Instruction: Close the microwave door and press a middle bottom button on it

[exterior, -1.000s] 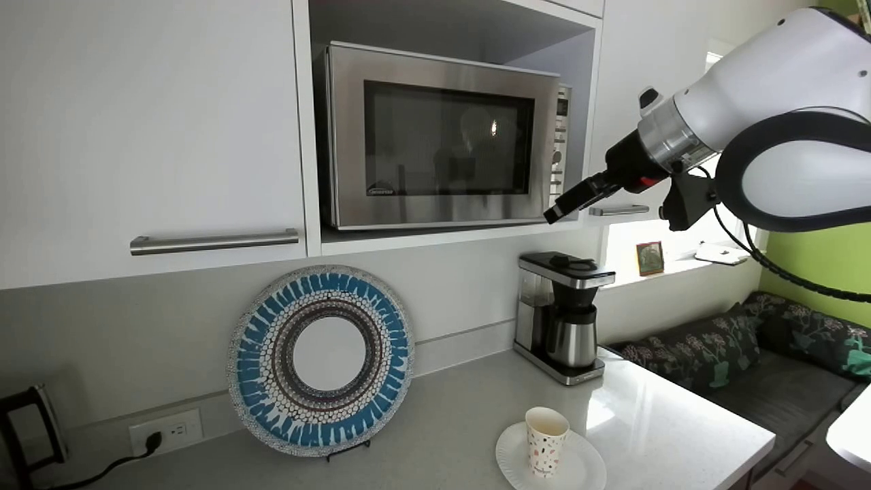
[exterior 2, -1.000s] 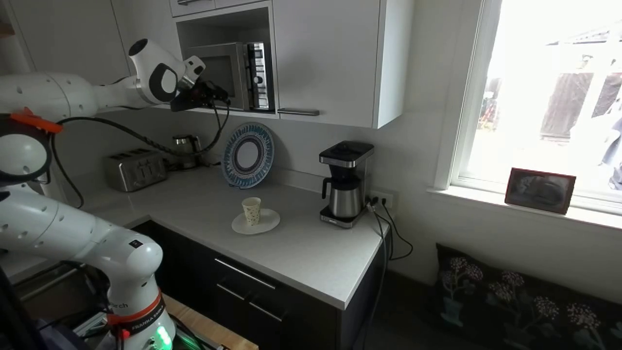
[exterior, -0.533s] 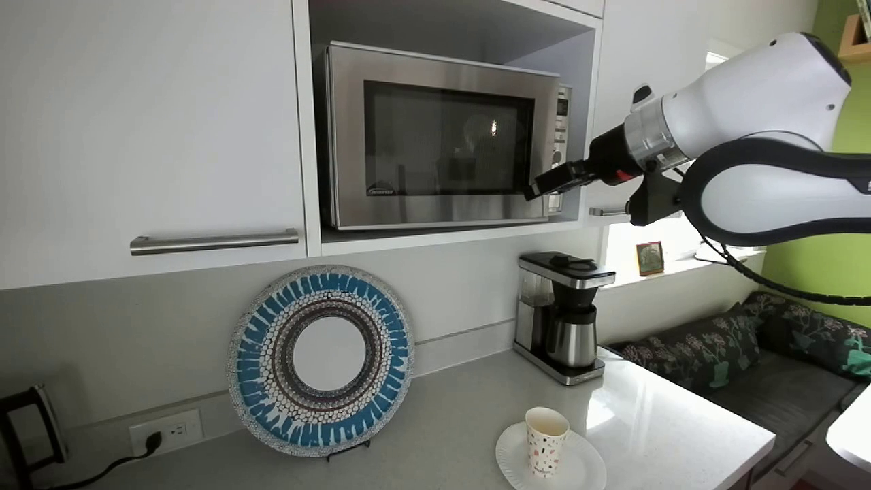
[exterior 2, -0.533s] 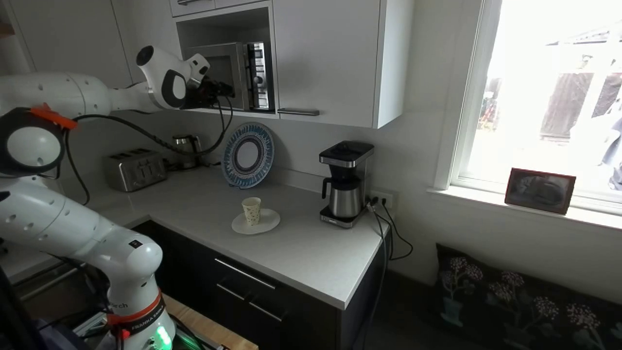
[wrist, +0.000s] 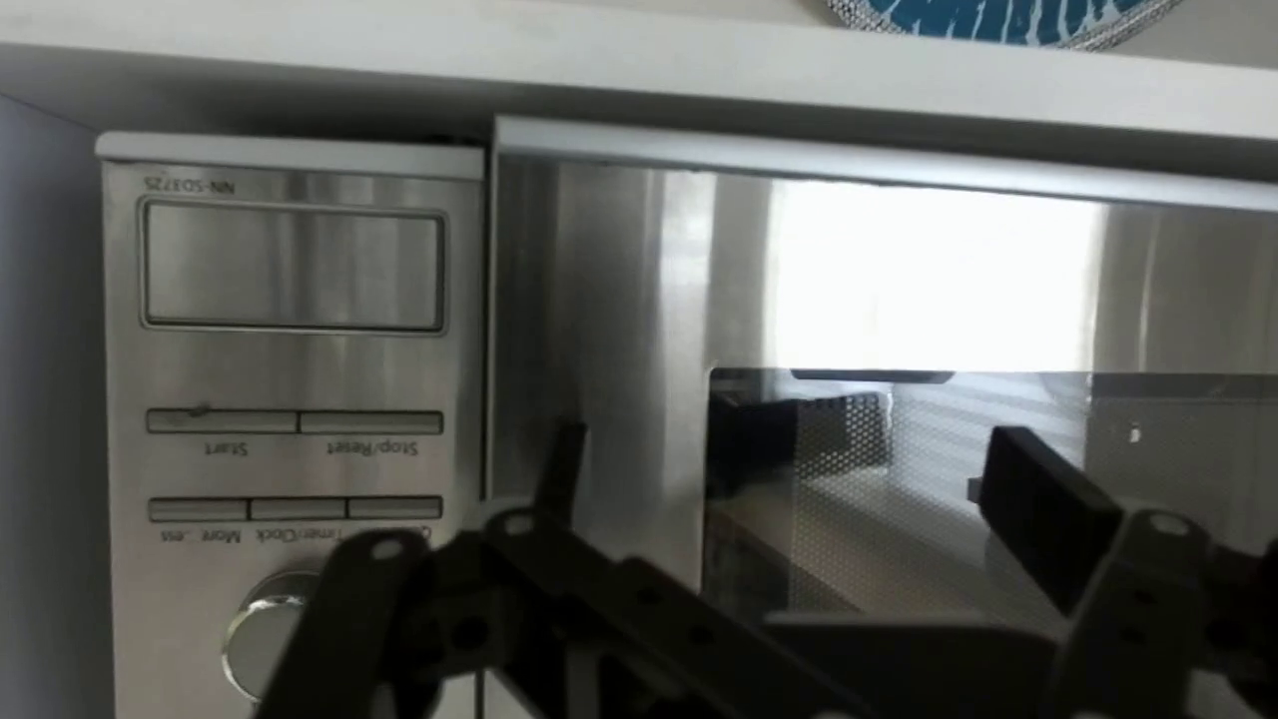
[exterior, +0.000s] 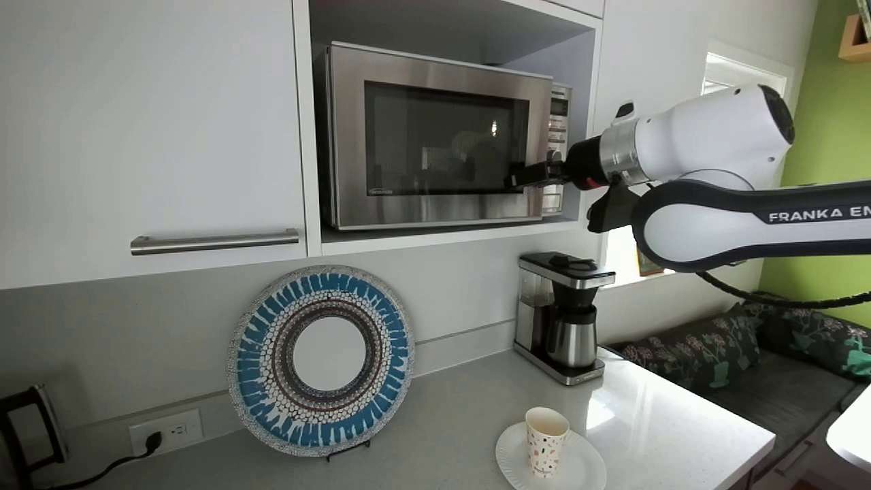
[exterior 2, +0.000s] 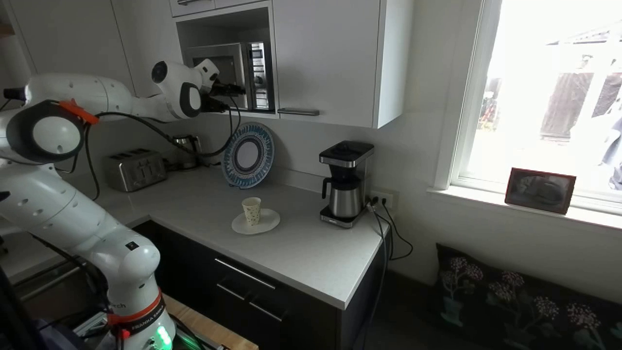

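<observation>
The stainless-steel microwave (exterior: 558, 126) sits in a wall cupboard niche. Its door (exterior: 435, 209) is nearly or fully shut; I cannot tell whether it is flush. In the wrist view, which stands upside down, a narrow dark gap runs between the door (wrist: 599, 300) and the control strip (wrist: 295, 369). Buttons marked Start, Stop/Reset, Timer/Clock and More, plus a wide plate, show there. My gripper (wrist: 799, 489) is open and empty, fingers wide apart. One finger is over the door frame, the other over the glass; contact cannot be told. The gripper also shows in an exterior view (exterior: 525, 177).
The niche's shelf edge (exterior: 435, 238) runs under the microwave, and its side wall (exterior: 582, 122) stands close by the control strip. Below are a coffee maker (exterior: 565, 313), a patterned plate (exterior: 272, 367) and a paper cup (exterior: 546, 442) on a white plate (exterior: 588, 463).
My gripper has moved left and up in an exterior view, from beside the microwave to in front of its door. The door's edge has moved slightly inward, showing more of the control strip.
</observation>
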You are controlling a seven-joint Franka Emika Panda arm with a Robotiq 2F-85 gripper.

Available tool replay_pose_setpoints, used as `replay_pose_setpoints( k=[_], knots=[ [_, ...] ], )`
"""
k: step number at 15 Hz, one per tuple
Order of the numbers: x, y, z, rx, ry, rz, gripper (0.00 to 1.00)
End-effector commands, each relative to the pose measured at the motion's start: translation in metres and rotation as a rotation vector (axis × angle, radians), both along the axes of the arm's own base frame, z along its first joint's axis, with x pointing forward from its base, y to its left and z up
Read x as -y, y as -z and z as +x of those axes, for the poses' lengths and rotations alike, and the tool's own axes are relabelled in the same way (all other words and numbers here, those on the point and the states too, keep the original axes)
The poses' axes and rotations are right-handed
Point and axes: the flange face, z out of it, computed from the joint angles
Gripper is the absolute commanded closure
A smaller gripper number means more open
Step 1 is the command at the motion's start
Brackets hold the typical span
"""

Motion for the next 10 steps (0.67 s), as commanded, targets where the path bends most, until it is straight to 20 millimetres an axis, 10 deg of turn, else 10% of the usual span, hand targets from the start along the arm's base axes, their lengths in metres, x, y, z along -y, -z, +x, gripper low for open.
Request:
replay_pose_setpoints(
  k=[1,10],
  knots=[
    [0.002,0.006,0.025,0.038,0.015,0.048,0.00],
    [-0.005,0.003,0.046,0.087,0.007,0.082,0.00]
  ],
)
